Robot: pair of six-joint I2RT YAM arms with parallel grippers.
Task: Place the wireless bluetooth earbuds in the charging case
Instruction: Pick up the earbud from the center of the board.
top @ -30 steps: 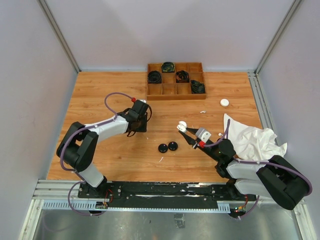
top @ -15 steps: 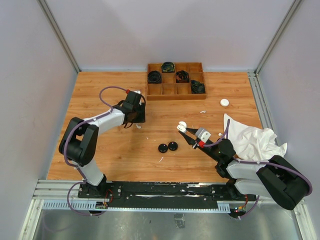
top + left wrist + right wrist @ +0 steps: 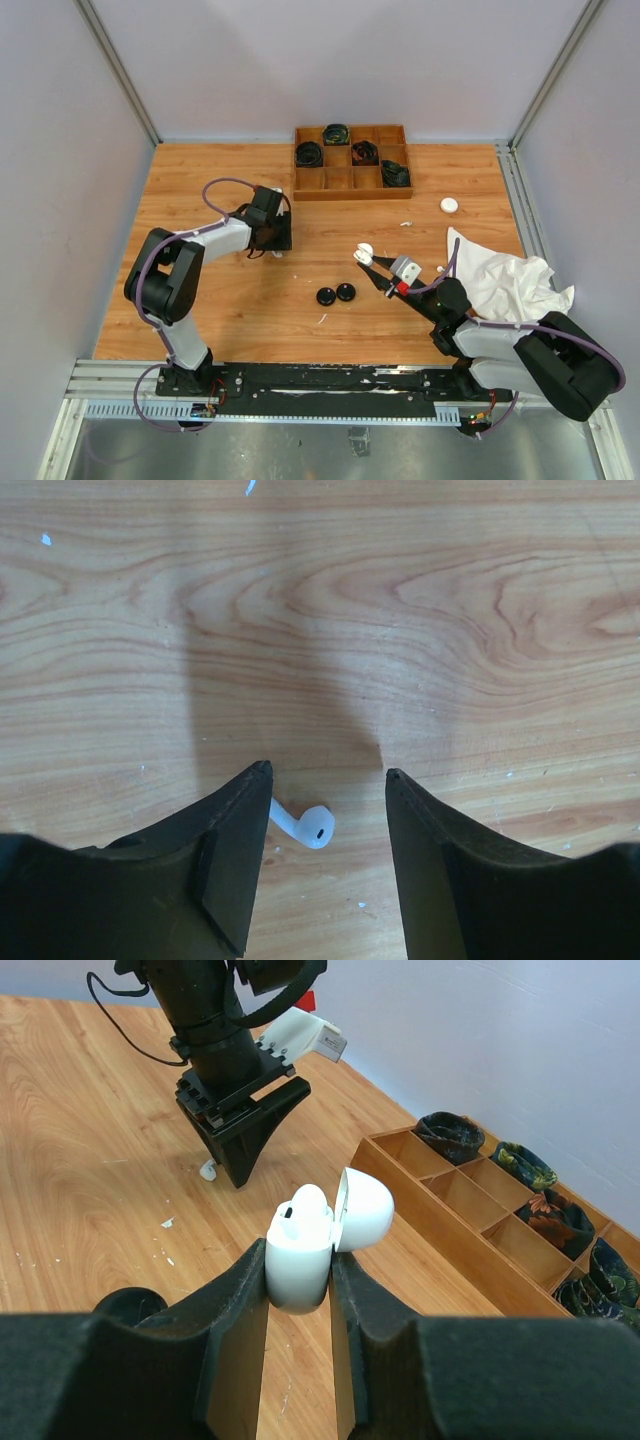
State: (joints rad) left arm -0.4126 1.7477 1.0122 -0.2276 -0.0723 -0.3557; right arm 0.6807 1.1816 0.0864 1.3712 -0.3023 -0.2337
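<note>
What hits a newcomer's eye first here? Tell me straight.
Mid-table, the right gripper pinches a white charging case with its lid flipped open. To its left, the left gripper hangs open over a white earbud lying on the table. A tray of rolled cloths sits at the far edge.

Wooden table [image 3: 200,180] bears tray [image 3: 350,194], cloth [image 3: 505,280], black cases [image 3: 326,296], earbud [image 3: 312,828].

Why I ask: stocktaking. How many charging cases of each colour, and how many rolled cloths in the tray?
White charging cases: 2
Black charging cases: 2
Rolled cloths: 4
Total: 8
</note>
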